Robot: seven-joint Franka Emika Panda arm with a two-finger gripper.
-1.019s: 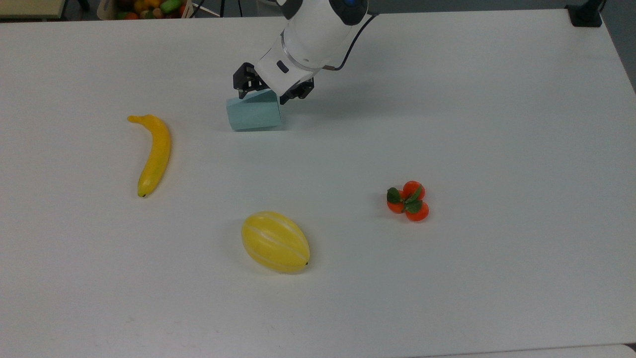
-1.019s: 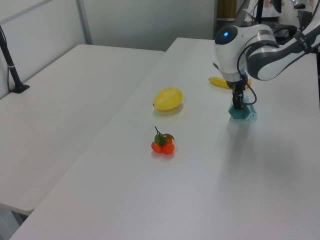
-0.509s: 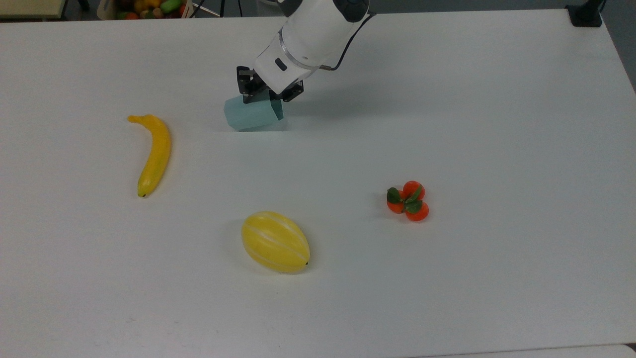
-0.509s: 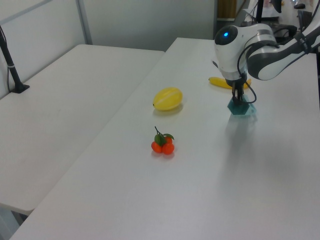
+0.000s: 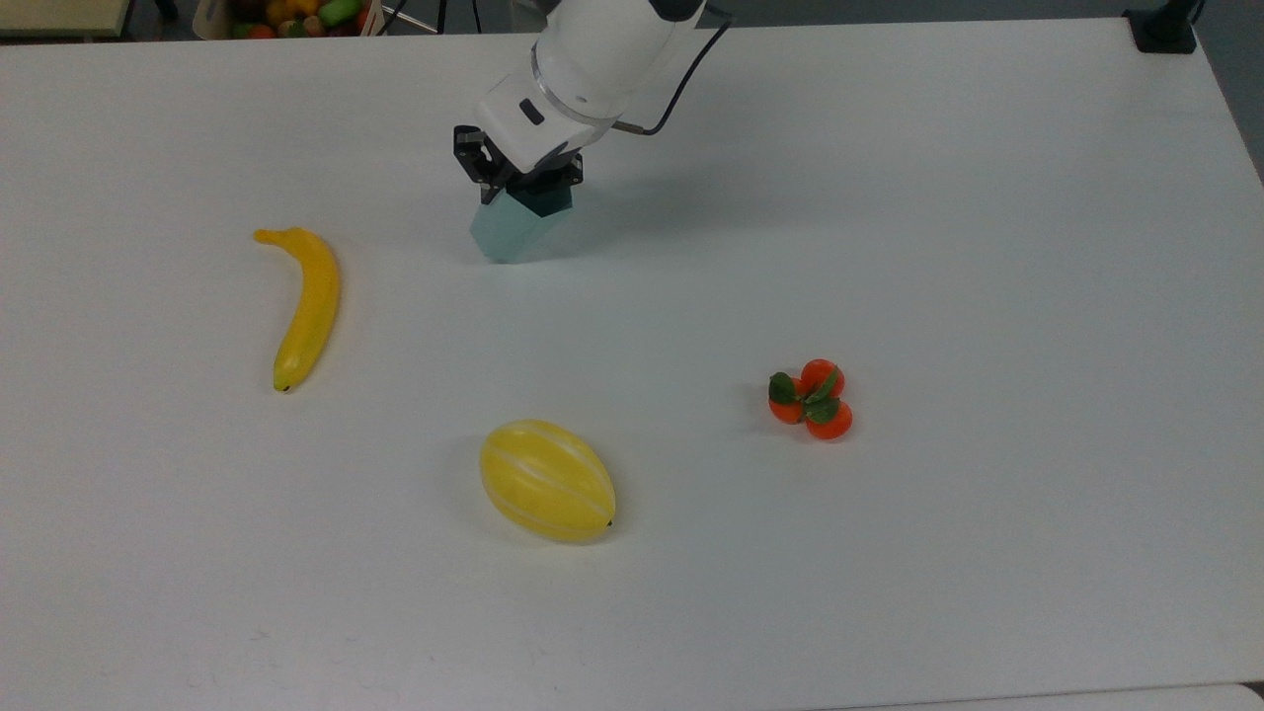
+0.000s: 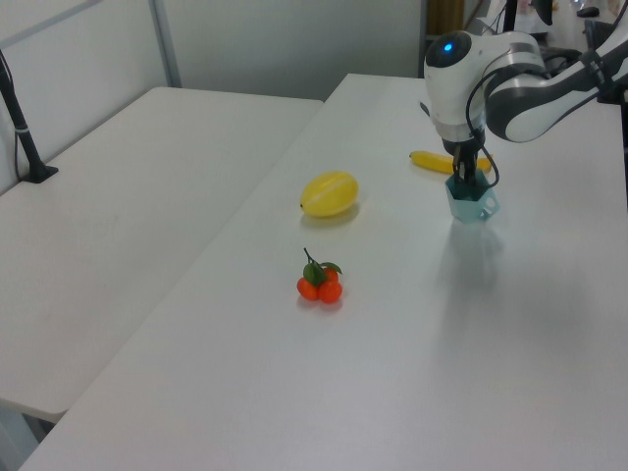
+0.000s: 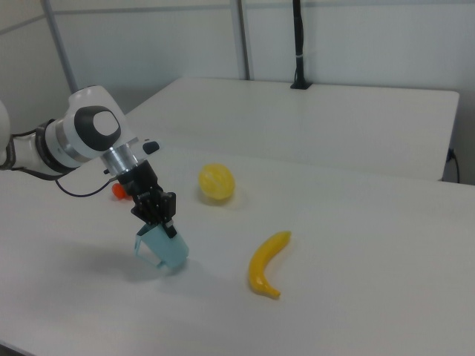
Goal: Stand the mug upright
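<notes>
Step in hand: tipping the mug (image 5: 513, 229) up onto its base. The gripper (image 5: 521, 188) has it by the rim, and it looks partly raised, leaning in the right view, nearly upright in the left view.

Jaws: closed on the mug's rim, one finger seemingly inside the mouth and one outside, pointing down from the white wrist.

Mug: directly under the jaws (image 7: 165, 248), narrow end down, touching or just above the bench; which of the two I cannot tell. The open mouth faces up toward the wrist (image 6: 471, 200).

Next move, as I judge it: finish the rotation so the base sits flat, lower until it bears on the bench, then part the jaws and lift straight up so the rim is not dragged over.

Risk: a faceted, tapering base is a small footing; letting go while it leans could let it topple.

Bench: plain white bench (image 5: 889, 197), matt, bare around the jaws.

Other things: a banana (image 5: 304, 304) near the jaws on the top view's left; a yellow melon (image 5: 546, 480) and a cluster of small oranges (image 5: 812, 399) well apart from them.

Room: a second white table (image 6: 147, 177), grey partition walls, and a black post (image 7: 298, 44) on the bench's far edge.
</notes>
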